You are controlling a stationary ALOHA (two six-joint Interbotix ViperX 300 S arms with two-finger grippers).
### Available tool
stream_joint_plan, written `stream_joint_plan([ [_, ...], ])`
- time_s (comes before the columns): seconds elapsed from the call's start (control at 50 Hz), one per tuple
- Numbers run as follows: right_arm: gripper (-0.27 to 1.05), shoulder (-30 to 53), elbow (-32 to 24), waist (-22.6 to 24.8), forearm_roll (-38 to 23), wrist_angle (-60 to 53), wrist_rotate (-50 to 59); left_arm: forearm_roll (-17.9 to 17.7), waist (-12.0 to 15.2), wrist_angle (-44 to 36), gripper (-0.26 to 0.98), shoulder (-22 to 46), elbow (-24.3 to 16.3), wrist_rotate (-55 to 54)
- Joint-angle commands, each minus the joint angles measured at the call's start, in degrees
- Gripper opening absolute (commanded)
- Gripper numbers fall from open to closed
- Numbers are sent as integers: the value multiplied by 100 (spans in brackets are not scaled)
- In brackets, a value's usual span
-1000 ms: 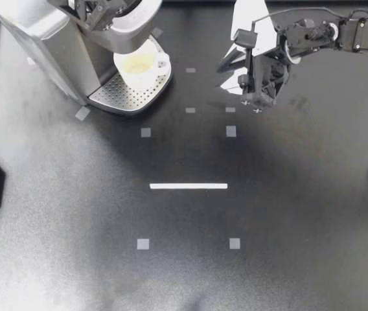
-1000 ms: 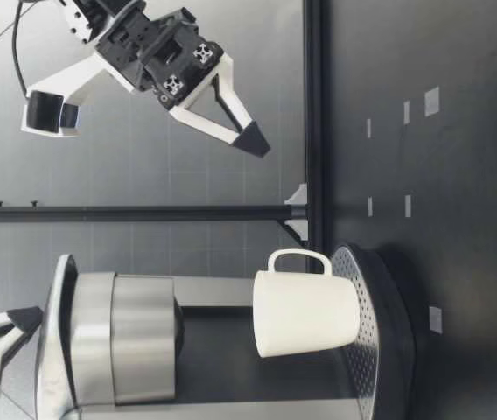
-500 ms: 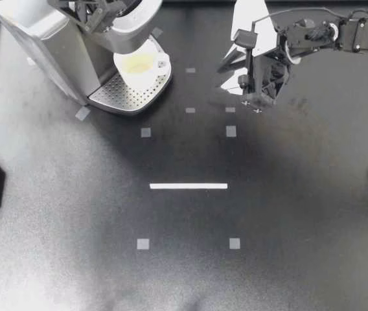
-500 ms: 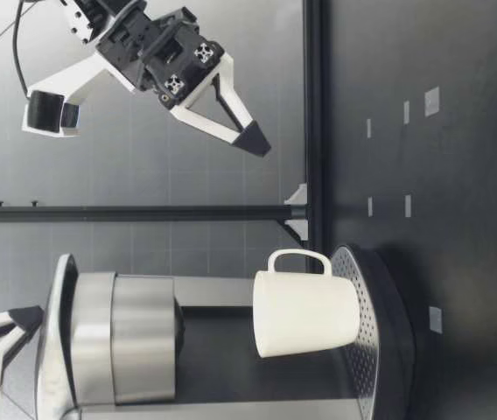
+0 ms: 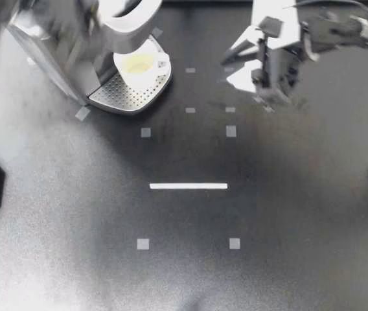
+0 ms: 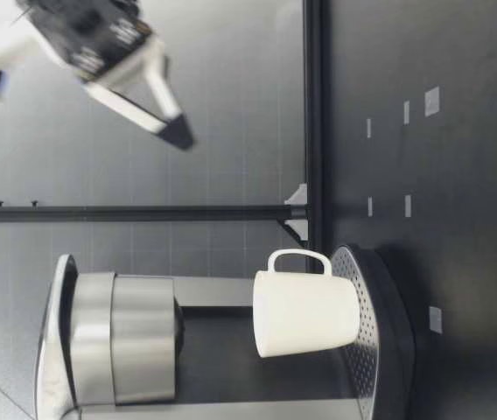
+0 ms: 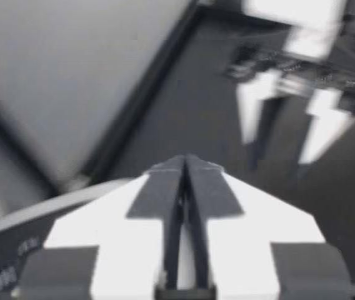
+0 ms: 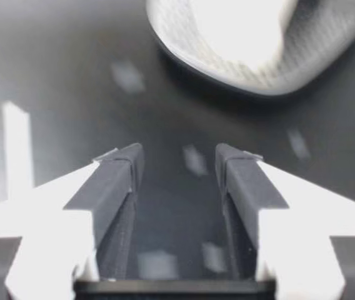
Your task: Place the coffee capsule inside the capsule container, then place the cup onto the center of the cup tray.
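- My right gripper (image 5: 236, 65) hangs well apart from the coffee machine (image 5: 54, 52), on its right, with the fingers spread and nothing between them.
- My left gripper (image 7: 185, 172) is blurred, its fingers pressed together.

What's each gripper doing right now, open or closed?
Left gripper: closed, empty.
Right gripper: open, empty.

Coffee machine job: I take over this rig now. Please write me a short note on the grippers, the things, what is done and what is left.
Left gripper: shut, nothing visible in it.
Right gripper: open, empty, raised, apart from the coffee machine.
Cup: upright on the cup tray, under the machine's head.
Capsule: not visible in any view.
Done: cup appears placed on the tray.
Left: confirm that the capsule is in its container, and check the cup's centring.
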Motion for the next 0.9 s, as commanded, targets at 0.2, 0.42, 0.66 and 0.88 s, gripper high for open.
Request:
stream_joint_plan([
  [0.2, 48, -1116, 492, 940, 378, -1081, 0, 9, -378, -2136, 11, -791, 1292, -141],
  [0.42, 48, -1978, 1125, 1775, 562, -2347, 53, 9, -396, -3252, 11, -1099, 2127, -475],
  [0.66, 48, -2461, 1441, 2479, 650, -3252, 185, 0, -396, -4052, 11, -1143, 2681, -580],
  [0.88, 48, -2347, 1512, 2672, 633, -3401, 387, 0, -422, -4438, 11, -1055, 3085, -624],
])
